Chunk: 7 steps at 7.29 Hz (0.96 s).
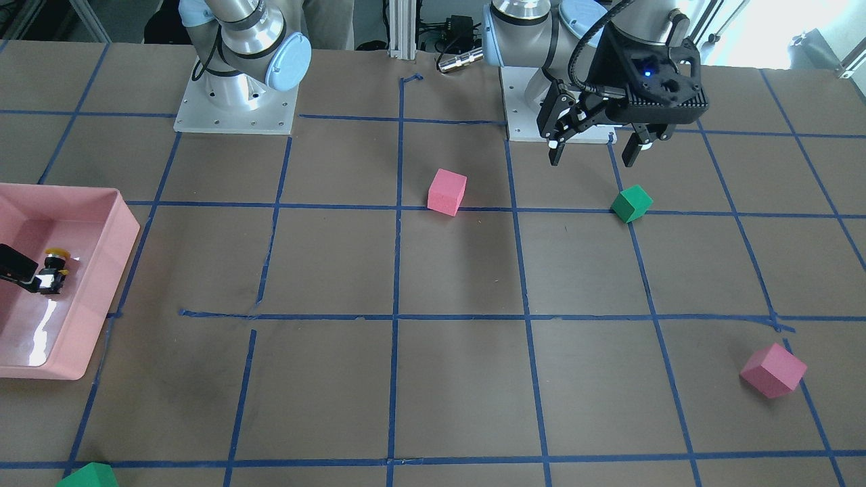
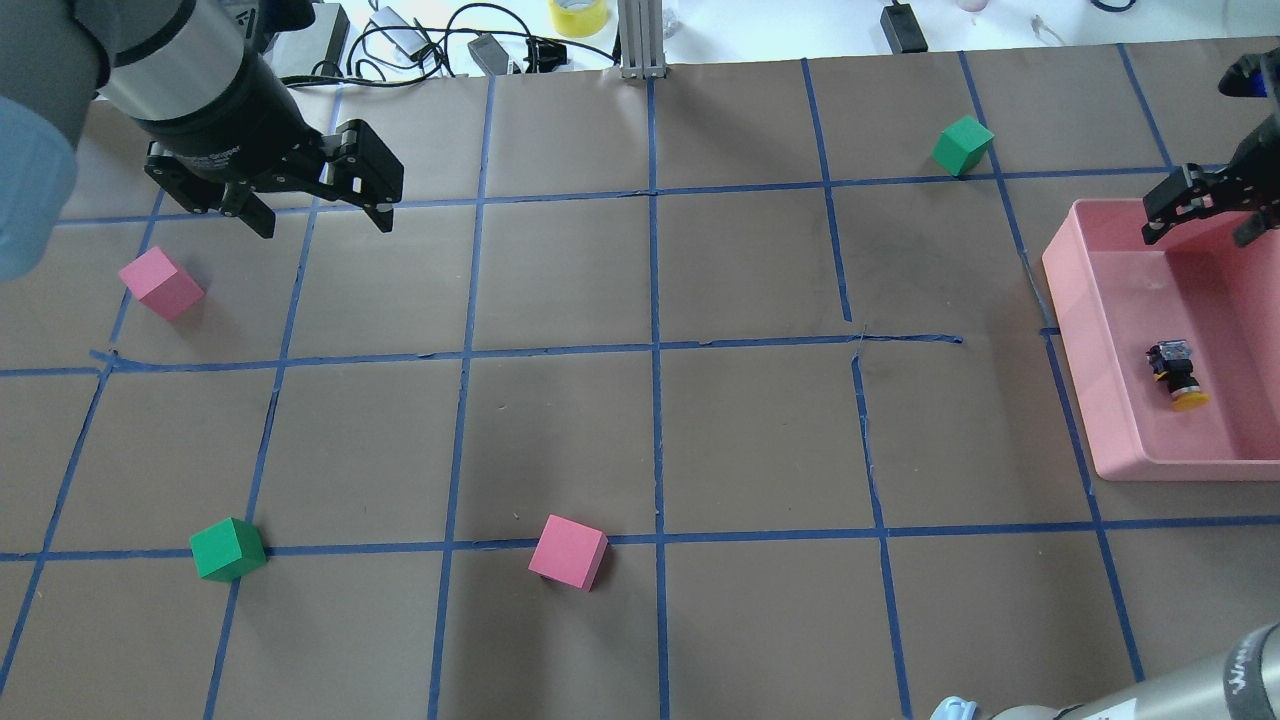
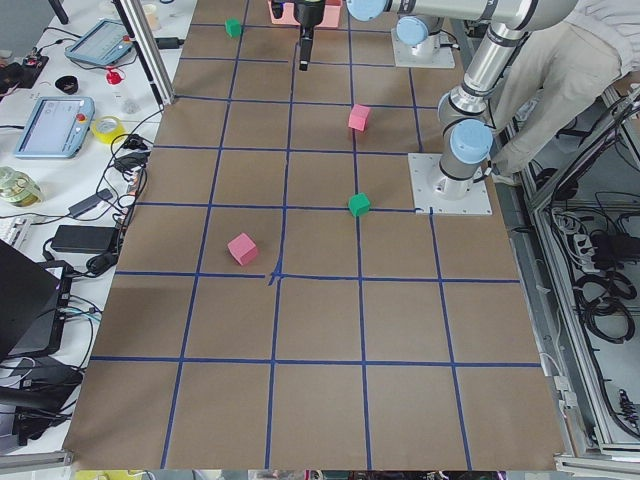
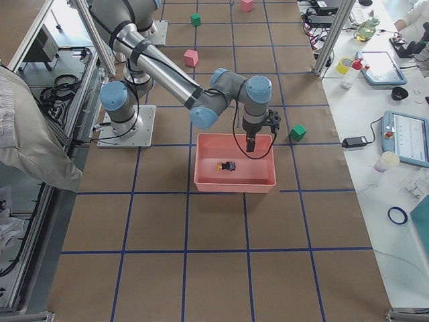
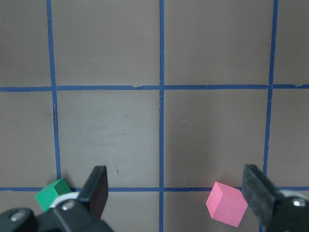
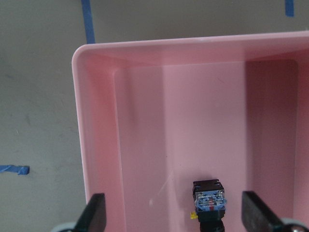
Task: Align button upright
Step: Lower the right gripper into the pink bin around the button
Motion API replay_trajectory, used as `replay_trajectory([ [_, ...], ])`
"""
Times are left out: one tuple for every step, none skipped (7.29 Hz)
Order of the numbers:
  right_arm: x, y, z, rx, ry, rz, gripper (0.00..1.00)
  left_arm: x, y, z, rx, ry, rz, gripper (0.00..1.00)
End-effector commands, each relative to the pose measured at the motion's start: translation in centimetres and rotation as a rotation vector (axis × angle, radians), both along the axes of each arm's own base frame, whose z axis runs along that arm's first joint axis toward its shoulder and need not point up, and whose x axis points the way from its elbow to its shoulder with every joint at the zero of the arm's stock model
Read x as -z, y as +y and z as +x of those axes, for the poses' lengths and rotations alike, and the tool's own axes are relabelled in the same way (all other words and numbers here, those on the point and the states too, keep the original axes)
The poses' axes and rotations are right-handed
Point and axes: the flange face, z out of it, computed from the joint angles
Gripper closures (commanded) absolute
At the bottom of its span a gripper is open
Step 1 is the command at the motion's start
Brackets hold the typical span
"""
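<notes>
Button (image 2: 1176, 375): lies on its side on the tray's (image 2: 1065, 300) floor; yellow cap toward the robot; base toward the far edge
Tray: pink; at the worktop's (image 2: 750, 430) right edge
Right claw (image 2: 1197, 238): fingers apart; empty; over the tray, clear of the button
Left claw (image 2: 323, 225): fingers apart; empty; above the worktop's left side, near a pink cube (image 2: 160, 283)

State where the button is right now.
Overhead view: the button lies on its side inside the pink tray at the right edge, near the right gripper.
</notes>
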Motion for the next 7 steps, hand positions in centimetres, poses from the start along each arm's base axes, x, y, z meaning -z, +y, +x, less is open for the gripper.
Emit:
replay_trajectory([
  [0.9, 0.4, -0.4, -0.005, -0.013, 0.007, 0.0, -0.1, 0.0, 0.0, 0.0, -0.002, -0.002, 0.0],
  [1.4, 0.2, -0.5, -0.005, -0.01, 0.004, 0.0, 0.0, -0.1, 0.0, 0.0, 0.0, 0.0, 0.0],
  [2.4, -0.4, -1.1, -0.005, 0.006, -0.005, 0.0, 0.0, -0.1, 0.0, 0.0, 0.0, 0.0, 0.0],
  [3.5, -0.8, -2.0, 0.0, 0.03, -0.019, 0.0, -0.1, 0.0, 0.0, 0.0, 0.0, -0.002, 0.0],
  [4.3, -0.4, -2.8, 0.013, 0.023, -0.007, 0.0, 0.0, -0.1, 0.0, 0.0, 0.0, 0.0, 0.0],
  [5.8, 0.5, -3.1, 0.025, 0.008, 0.02, 0.0, 0.0, -0.1, 0.0, 0.0, 0.0, 0.0, 0.0],
  [7.1, 1.2, -3.3, 0.032, 0.024, 0.002, 0.0, 0.0, -0.1, 0.0, 0.0, 0.0, 0.0, 0.0],
])
